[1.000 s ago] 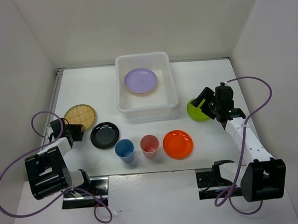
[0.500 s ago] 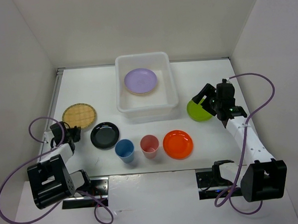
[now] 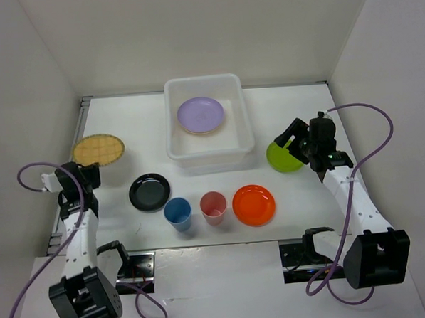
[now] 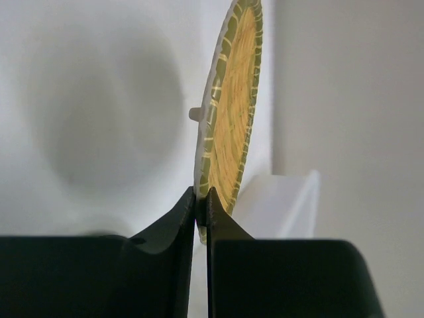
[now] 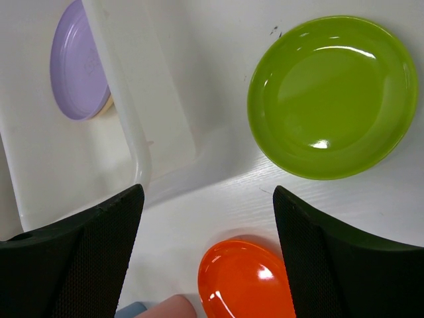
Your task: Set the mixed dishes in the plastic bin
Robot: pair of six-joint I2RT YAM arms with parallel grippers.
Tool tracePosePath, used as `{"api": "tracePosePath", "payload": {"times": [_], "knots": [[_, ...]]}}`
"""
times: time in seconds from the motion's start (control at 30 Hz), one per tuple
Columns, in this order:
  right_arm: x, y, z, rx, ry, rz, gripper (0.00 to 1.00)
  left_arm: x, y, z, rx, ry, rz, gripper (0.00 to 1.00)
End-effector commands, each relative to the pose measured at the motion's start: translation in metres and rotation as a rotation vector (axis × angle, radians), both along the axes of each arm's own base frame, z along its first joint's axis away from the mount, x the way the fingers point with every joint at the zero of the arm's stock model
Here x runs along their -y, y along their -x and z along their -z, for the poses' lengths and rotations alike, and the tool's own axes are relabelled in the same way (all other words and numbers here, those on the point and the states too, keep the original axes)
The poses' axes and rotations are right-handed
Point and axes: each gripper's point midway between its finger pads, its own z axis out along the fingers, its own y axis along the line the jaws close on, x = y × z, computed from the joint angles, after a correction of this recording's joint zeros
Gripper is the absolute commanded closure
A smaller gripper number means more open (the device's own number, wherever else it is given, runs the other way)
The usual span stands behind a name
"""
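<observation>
My left gripper (image 3: 87, 173) (image 4: 201, 193) is shut on the rim of the tan woven plate (image 3: 98, 148) (image 4: 236, 112), which it holds off the table at the far left, tilted on edge. Over the lime green plate (image 3: 284, 158) (image 5: 331, 96), right of the plastic bin (image 3: 174, 143) (image 5: 129, 132), my right gripper (image 3: 291, 140) (image 5: 207, 192) hangs open and empty. A lilac plate (image 3: 201, 115) (image 5: 76, 63) lies inside the bin, with a peach edge showing beneath it. On the table in front lie the black plate (image 3: 149, 191), blue cup (image 3: 177, 212), pink cup (image 3: 213, 206) and orange plate (image 3: 253, 204) (image 5: 245, 278).
White walls close in the table on the left, back and right. A purple cable loops from each arm, and the two arm bases sit at the near edge.
My left gripper has shut on the tan plate's rim and lifted it up and toward the back left. The right arm has shifted only slightly.
</observation>
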Motion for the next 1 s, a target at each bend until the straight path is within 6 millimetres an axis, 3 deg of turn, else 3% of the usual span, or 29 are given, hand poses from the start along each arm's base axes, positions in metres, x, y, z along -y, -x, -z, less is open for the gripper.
{"api": "tracePosePath", "payload": {"times": [0.0, 0.03, 0.2, 0.23, 0.27, 0.3, 0.33, 0.37, 0.4, 0.5, 0.53, 0.6, 0.63, 0.67, 0.73, 0.77, 0.83, 0.9, 0.93, 0.97], "knots": [[-0.008, -0.010, -0.030, 0.091, -0.021, -0.024, 0.17, -0.012, -0.001, -0.091, 0.162, -0.156, -0.024, 1.00], [-0.008, -0.010, -0.030, 0.091, -0.021, -0.024, 0.17, -0.012, -0.003, -0.113, 0.197, -0.180, -0.012, 1.00], [-0.004, -0.011, -0.032, 0.092, -0.010, -0.006, 0.17, 0.013, -0.020, -0.155, 0.308, -0.193, 0.151, 1.00], [-0.004, -0.010, -0.035, 0.103, -0.010, -0.006, 0.17, 0.028, -0.027, -0.169, 0.362, -0.185, 0.231, 1.00], [-0.004, -0.010, -0.035, 0.103, -0.010, -0.006, 0.17, 0.035, -0.038, -0.166, 0.354, -0.166, 0.275, 1.00], [-0.004, -0.010, -0.035, 0.103, -0.010, -0.006, 0.17, 0.055, -0.046, -0.174, 0.374, -0.160, 0.342, 1.00], [-0.004, -0.010, -0.035, 0.103, -0.010, -0.006, 0.17, 0.066, -0.052, -0.194, 0.408, -0.182, 0.380, 1.00], [-0.004, -0.010, -0.035, 0.103, -0.010, -0.006, 0.17, 0.076, -0.063, -0.193, 0.403, -0.180, 0.419, 1.00], [-0.004, -0.010, -0.035, 0.102, -0.018, -0.001, 0.17, 0.099, -0.069, -0.198, 0.411, -0.180, 0.482, 1.00], [-0.004, -0.009, -0.043, 0.131, -0.019, -0.001, 0.17, 0.129, -0.093, -0.214, 0.435, -0.199, 0.570, 1.00], [-0.004, -0.008, -0.047, 0.141, -0.020, -0.001, 0.17, 0.151, -0.099, -0.217, 0.452, -0.204, 0.626, 1.00], [-0.002, -0.007, -0.050, 0.152, -0.016, 0.007, 0.17, 0.174, -0.121, -0.217, 0.456, -0.200, 0.701, 1.00], [-0.002, -0.007, -0.050, 0.152, -0.016, 0.007, 0.17, 0.197, -0.126, -0.217, 0.456, -0.202, 0.757, 1.00], [-0.002, -0.007, -0.050, 0.152, -0.016, 0.007, 0.17, 0.210, -0.141, -0.199, 0.415, -0.201, 0.792, 1.00], [-0.001, -0.006, -0.048, 0.143, -0.011, 0.015, 0.17, 0.237, -0.152, -0.207, 0.438, -0.205, 0.849, 1.00], [-0.001, -0.007, -0.052, 0.153, -0.011, 0.015, 0.17, 0.247, -0.168, -0.185, 0.390, -0.188, 0.868, 1.00], [0.000, -0.006, -0.055, 0.163, -0.004, 0.010, 0.17, 0.270, -0.188, -0.170, 0.371, -0.180, 0.924, 1.00], [0.000, -0.005, -0.058, 0.173, -0.004, 0.010, 0.17, 0.281, -0.200, -0.152, 0.325, -0.184, 0.932, 1.00], [0.000, -0.005, -0.058, 0.174, -0.004, 0.010, 0.17, 0.288, -0.211, -0.128, 0.269, -0.173, 0.938, 1.00], [0.000, -0.004, -0.061, 0.184, -0.005, 0.010, 0.17, 0.294, -0.216, -0.127, 0.267, -0.180, 0.951, 1.00]]}}
